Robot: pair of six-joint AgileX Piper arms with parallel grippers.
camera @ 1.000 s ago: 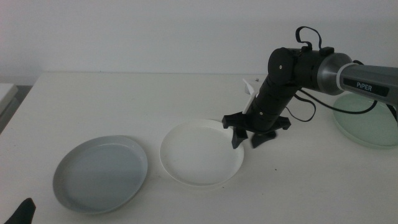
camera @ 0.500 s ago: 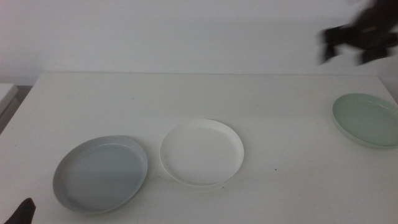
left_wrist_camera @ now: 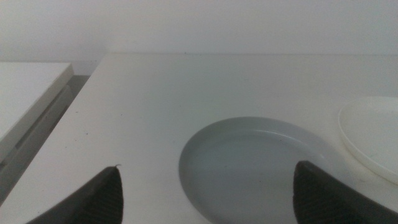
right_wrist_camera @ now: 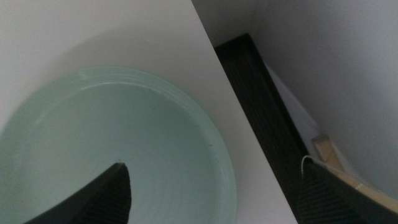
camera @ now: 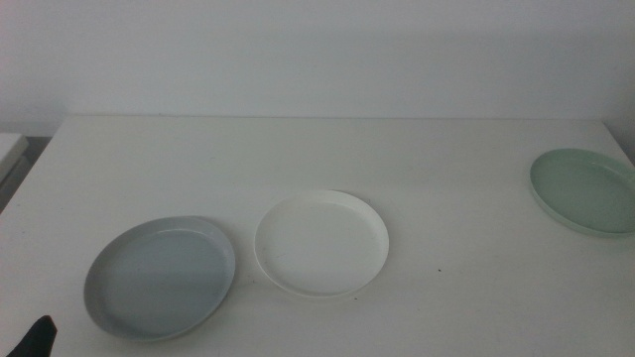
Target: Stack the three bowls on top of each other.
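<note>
Three bowls lie apart on the white table (camera: 327, 149), none stacked. Grey bowl (camera: 161, 277) at lower left of the middle view. White bowl (camera: 321, 243) just right of it, near centre; rims close, a thin strip of table between them. Green bowl (camera: 585, 190) far off at the right edge, partly cut by the frame, well apart from the other two.

Left gripper (left_wrist_camera: 208, 196): only a dark tip shows at the bottom left corner of the middle view (camera: 35, 339). Left wrist view has both jaws spread wide, nothing between them but open air; grey bowl (left_wrist_camera: 258, 165) lies past the jaws, partly behind the right one, not touched. White bowl's rim (left_wrist_camera: 373, 137) shows at the right edge of that frame. A lower pale surface (left_wrist_camera: 28, 99) sits at left beyond the table edge.

Right gripper (right_wrist_camera: 214, 193): not seen in the middle view. Right wrist view looks down on the green bowl (right_wrist_camera: 118, 149), which fills the lower left of the frame. Jaws wide apart, holding nothing; one over the bowl, the other off past the table edge. Neither jaw touches the bowl. A dark strip (right_wrist_camera: 261, 106) runs along the table edge, pale wall (right_wrist_camera: 336, 56) beyond it.

All three bowls upright, empty.
</note>
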